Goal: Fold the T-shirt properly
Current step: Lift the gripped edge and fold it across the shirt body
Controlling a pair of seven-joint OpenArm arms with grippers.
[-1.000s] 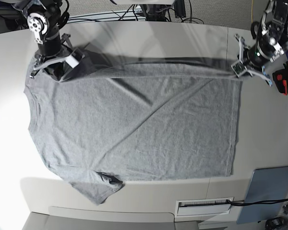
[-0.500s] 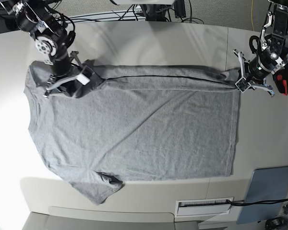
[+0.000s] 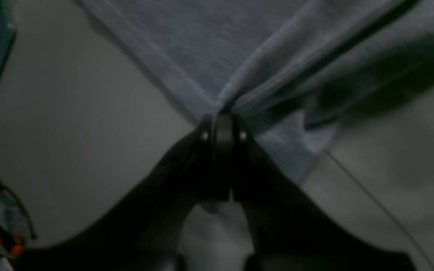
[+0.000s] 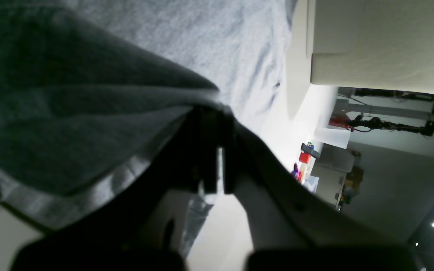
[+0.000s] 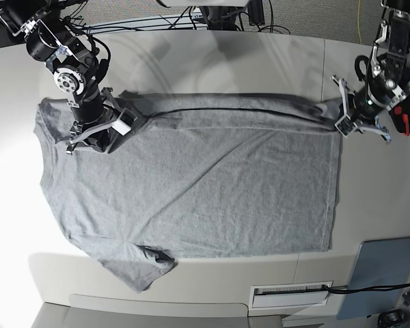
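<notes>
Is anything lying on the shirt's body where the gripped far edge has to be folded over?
Nothing visible does. Both the left gripper and right gripper are shut on the T-shirt, whose body lies bare on the table.

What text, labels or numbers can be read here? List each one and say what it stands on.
None can be read.
T-shirt: the grey side showing is plain, no lettering visible.
White label plate at the table's near edge: dark strip of marks, too small to read.

One large heather-grey cotton T-shirt on one pale tabletop — two black robot arms, one pincer each: left pincer, right pincer.
</notes>
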